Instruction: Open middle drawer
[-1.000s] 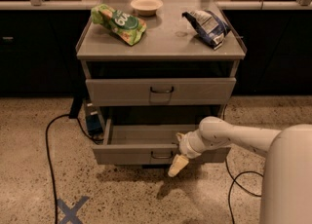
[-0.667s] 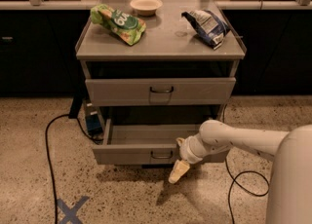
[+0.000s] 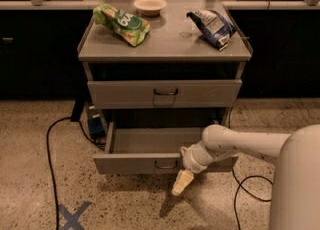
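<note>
Since the earlier frames the gripper has been moved a little at the same height. In the camera view it is now seen just below the front panel of the middle drawer, seemingly clear of it and angled toward the floor. The drawer is drawn out from the cabinet, under the taller drawer. Its dark pull is found just left of the arm. The gripper is spread open.
</note>
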Controlling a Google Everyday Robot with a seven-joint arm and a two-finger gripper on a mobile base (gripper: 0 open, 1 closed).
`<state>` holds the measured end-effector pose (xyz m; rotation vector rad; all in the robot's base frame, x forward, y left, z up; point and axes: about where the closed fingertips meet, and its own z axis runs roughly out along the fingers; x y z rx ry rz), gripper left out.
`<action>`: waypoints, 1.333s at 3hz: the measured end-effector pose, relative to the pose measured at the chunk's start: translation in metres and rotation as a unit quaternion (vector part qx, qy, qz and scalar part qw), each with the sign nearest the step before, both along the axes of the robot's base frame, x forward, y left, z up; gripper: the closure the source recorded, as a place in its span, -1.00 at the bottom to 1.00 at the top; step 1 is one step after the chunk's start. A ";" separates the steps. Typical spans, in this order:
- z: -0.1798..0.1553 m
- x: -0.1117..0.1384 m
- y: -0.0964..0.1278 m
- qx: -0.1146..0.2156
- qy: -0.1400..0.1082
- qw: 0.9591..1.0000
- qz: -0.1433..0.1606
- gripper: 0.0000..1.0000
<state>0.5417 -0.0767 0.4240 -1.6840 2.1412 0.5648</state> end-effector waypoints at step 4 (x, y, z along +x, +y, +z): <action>-0.005 -0.039 0.004 0.017 0.037 0.999 0.024 -1.00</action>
